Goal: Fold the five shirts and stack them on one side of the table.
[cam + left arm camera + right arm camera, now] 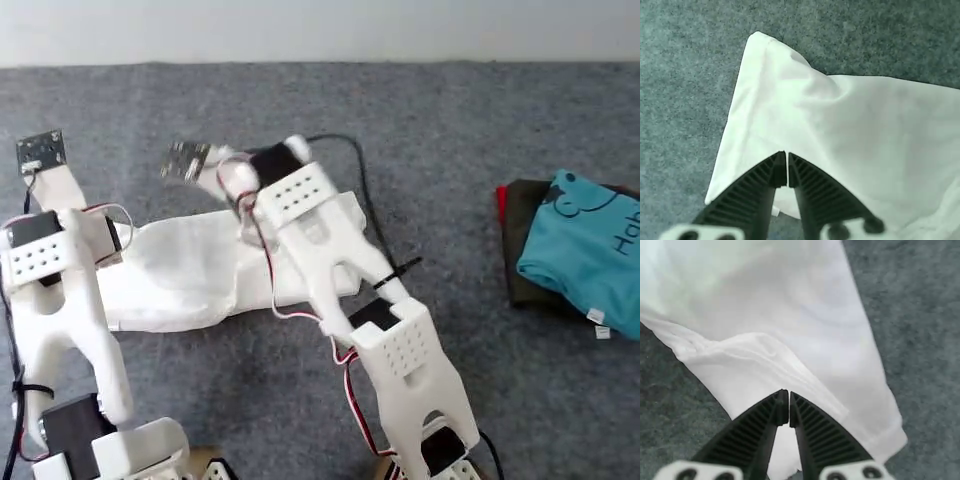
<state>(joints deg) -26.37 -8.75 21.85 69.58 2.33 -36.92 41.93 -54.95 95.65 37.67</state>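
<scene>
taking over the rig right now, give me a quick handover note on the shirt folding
Left gripper: fingers shut, hovering empty above the white shirt near one end.
Right gripper: fingers shut at a folded edge of the same shirt, farther along it.
Things: the white shirt lies as a long band under both arms. The stack sits at the right side in the high view: teal shirt on top, dark shirt beneath, red edge behind.
Done: at least three shirts look stacked; whether the stack hides more I cannot tell.
Left: finish folding the white shirt and add it to the stack.
</scene>
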